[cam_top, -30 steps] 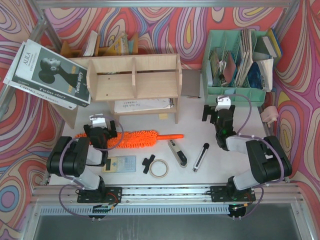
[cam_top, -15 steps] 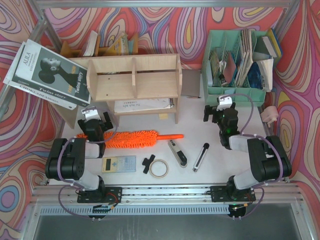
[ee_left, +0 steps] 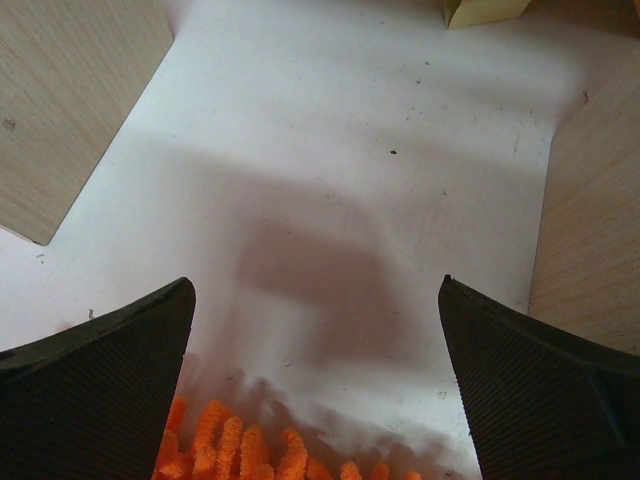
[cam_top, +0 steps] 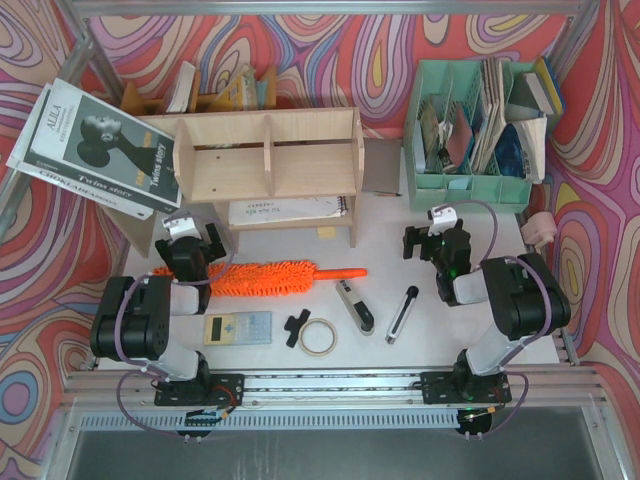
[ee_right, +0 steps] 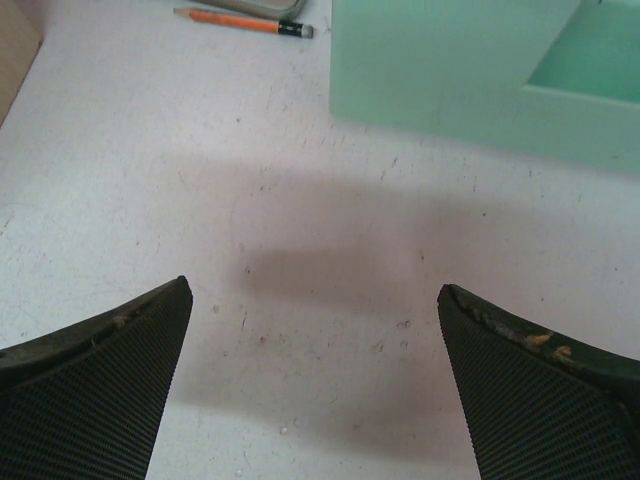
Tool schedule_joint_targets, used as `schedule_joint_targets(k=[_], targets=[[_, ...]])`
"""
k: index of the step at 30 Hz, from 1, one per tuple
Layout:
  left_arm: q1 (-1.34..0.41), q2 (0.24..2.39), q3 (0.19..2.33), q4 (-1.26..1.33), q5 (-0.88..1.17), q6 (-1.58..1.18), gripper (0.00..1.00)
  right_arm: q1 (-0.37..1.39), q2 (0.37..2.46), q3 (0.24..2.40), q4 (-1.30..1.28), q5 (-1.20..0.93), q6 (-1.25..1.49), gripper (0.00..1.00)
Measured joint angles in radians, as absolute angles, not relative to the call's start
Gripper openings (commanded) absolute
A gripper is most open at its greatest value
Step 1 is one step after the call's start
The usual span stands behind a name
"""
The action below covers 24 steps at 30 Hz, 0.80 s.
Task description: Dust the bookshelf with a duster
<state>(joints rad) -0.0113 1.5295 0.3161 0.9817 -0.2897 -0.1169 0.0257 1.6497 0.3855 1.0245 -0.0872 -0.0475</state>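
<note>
Jaws on the left gripper stand wide apart above the left end of the duster. In the left wrist view a few orange tufts of the duster show low between the two black fingers, and nothing is clamped. The duster lies flat on the white table, just in front of the bookshelf. Its fluffy part points left and its smooth orange handle points right. The bookshelf stands on its side legs toward the back, with a notebook lying under it and a small yellow note by its right leg. Past the left gripper, the wrist view shows plywood panels of the bookshelf on either side of bare table.

The right gripper hangs well apart from the duster, over bare table near the green file organizer. Its jaws are also spread and hold nothing. Its wrist view shows the gripper above the table, the wall of the organizer and a pencil beyond.

Nearer the arms lie a calculator, a black clip, a tape roll and a black marker. A large magazine leans at the left end of the bookshelf.
</note>
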Motion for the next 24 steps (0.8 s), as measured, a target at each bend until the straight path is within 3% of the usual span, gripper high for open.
schedule_joint_targets(k=[24], targets=[[-0.011, 1.530, 0.321, 0.959, -0.290, -0.117, 0.99, 0.019, 1.671, 0.355, 1.148, -0.076, -0.039, 0.99]])
